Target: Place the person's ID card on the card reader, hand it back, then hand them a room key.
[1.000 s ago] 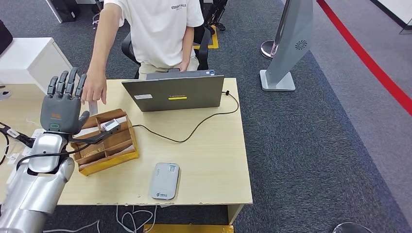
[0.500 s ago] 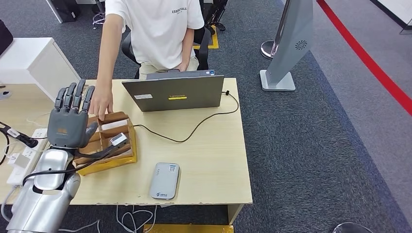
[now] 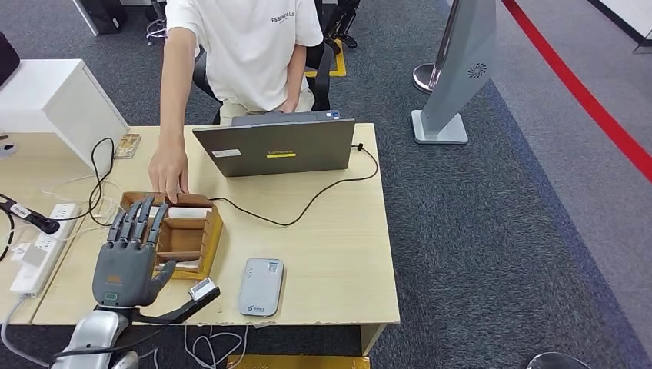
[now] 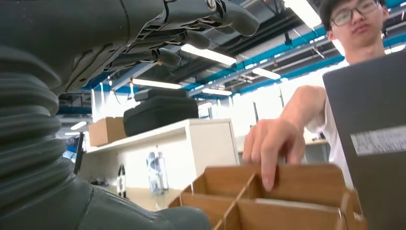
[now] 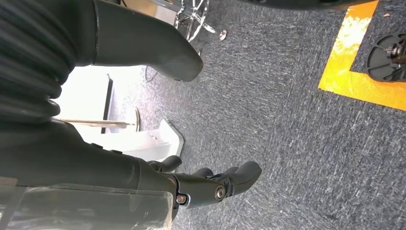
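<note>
Two hands met over the same wooden organiser (image 3: 201, 234) — the person's hand (image 3: 170, 164) dipped its fingertips into the far compartments, while the robot's left hand (image 3: 129, 257) drew back at the near-left side, palm down, fingers (image 3: 138, 219) spread apart and holding nothing. From the left wrist view the person's hand (image 4: 274, 146) pressed one finger onto a divider of the organiser (image 4: 282, 191). No ID card could be picked out with certainty; if one was there, it lay under that hand or inside the box. The card reader (image 3: 261, 286) waited on the surface, near the front edge and just right of the organiser, with nothing on it. The laptop (image 3: 275, 146) stood at the far side. The right hand (image 5: 210, 184) hung low over the carpeted floor, fingers loosely curled, nothing in them.

Judging the step: the handover was over. To do it well, the left hand should keep clear of the person's hand as it drew back, empty, toward the near edge.
</note>
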